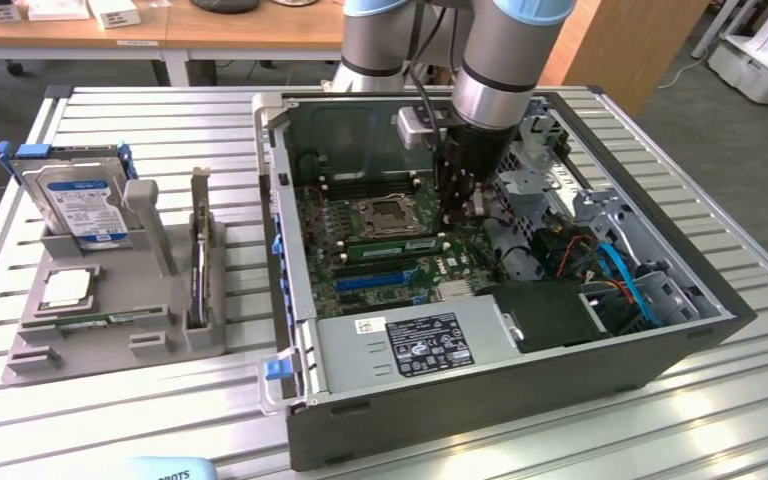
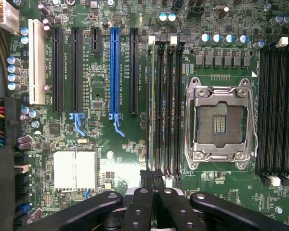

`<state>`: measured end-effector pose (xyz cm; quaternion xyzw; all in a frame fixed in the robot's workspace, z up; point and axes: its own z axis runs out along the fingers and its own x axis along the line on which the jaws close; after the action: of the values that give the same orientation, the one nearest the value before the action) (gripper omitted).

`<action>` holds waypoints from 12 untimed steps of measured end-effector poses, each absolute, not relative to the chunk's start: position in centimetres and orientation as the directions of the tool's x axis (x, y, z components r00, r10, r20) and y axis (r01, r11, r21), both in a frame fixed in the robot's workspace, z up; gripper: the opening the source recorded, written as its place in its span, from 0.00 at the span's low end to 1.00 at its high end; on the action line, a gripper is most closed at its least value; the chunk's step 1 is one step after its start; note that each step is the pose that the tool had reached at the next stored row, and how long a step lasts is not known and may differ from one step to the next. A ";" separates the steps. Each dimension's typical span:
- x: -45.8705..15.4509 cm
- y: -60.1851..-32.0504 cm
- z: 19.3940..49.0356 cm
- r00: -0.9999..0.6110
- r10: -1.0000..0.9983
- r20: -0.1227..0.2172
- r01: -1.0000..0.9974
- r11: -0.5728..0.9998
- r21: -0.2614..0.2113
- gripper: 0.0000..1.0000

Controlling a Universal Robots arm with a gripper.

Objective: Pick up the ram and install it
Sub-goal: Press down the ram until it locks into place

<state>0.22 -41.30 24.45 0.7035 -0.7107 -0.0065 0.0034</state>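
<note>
Exterior view: a robot arm point(image 1: 491, 60) reaches down into an open computer case point(image 1: 518, 390) on a slatted metal table point(image 1: 117, 420), its dark tool point(image 1: 462, 205) lowered over the motherboard point(image 1: 357, 255), just to the exterior view's right of the processor socket point(image 1: 386, 213). A green ram point(image 1: 395, 243) stick lies seated in a slot just near of that socket, close beside the tool. To the exterior view's left of the case, a grey holder point(image 1: 104, 340) carries a hard drive point(image 1: 80, 205) and an upright dark card point(image 1: 199, 250). Wrist view: the tool point(image 2: 153, 179) has its black fingers point(image 2: 147, 177) pressed together at the end of a bank of black memory slots point(image 2: 166, 110), with a thin strip edge-on at the tips that may be the ram; it is not gripped. The empty socket point(image 2: 220, 122) sits beside those slots, a blue expansion slot point(image 2: 114, 72) on their other side.
</note>
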 end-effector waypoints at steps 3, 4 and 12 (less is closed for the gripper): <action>0.5 -41.3 24.4 -0.010 -1.000 -0.004 -1.000 0.010 0.014 0.10; 0.5 -41.3 24.4 -0.010 -1.000 -0.004 -1.000 0.010 0.014 0.10; 0.6 -41.3 24.3 -0.010 -1.000 -0.004 -1.000 0.010 0.014 0.10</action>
<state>0.60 -41.30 24.26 0.7035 -0.7106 -0.0065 0.0034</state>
